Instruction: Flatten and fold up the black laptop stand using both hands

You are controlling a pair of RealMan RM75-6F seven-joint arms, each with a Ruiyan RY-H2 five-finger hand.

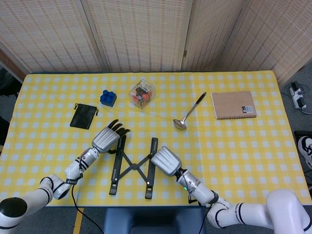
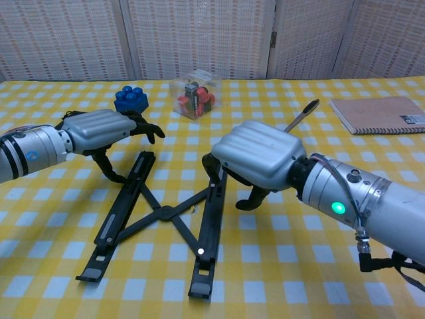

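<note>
Stand (image 1: 132, 166) flat, X still spread. Left hand (image 1: 108, 138) at 10 o'clock, right hand (image 1: 165, 161) at 3 — both empty, fingers apart, flanking rails to squeeze them shut.

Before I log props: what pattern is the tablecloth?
Yellow-and-white check on the tablecloth, clearest in the head view.

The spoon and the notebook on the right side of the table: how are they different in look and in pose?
The spoon is thin, with a shiny metal bowl and a dark handle; the notebook is a broad, flat tan rectangle. The spoon lies diagonally, bowl toward the robot; the notebook lies almost square to the table edges. The spoon is left of the notebook. Both lie flat on the checked cloth, apart and untouched.
</note>
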